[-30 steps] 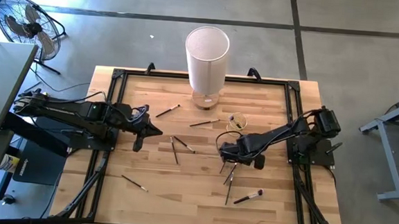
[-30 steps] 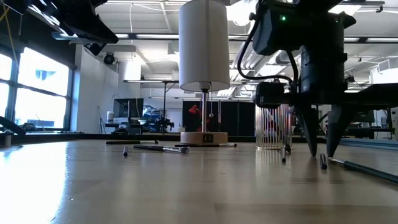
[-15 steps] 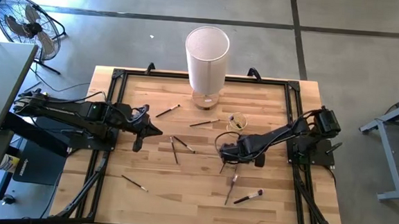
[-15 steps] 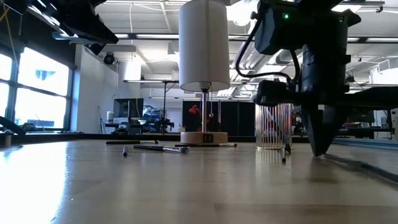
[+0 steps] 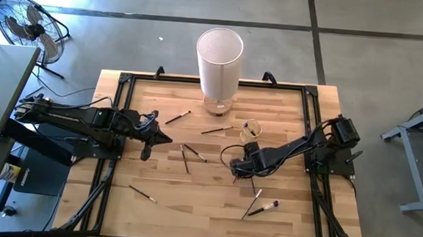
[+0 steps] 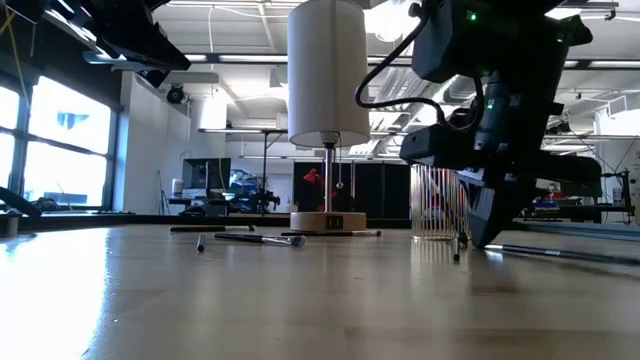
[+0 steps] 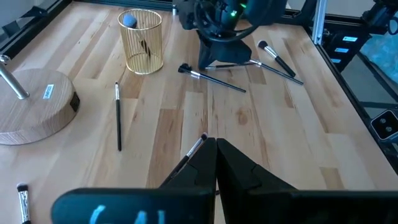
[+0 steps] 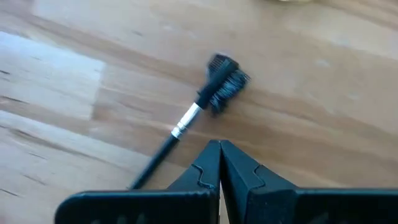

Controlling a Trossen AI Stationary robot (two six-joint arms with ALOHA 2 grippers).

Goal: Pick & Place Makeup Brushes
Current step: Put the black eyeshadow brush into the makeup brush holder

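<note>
Makeup brushes [image 5: 256, 202] lie scattered over the wooden table [image 5: 156, 181]; from above, the right gripper [image 5: 239, 166] snapped shut since a second ago, apparently holding a thin brush, and one brush shifted diagonal. Low view: white cylinder [image 6: 327, 75], workshop behind. Left gripper [image 7: 216, 149] closed, parked left.

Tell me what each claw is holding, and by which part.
Right claw is shut on a makeup brush, by one end; left claw is shut empty.
</note>
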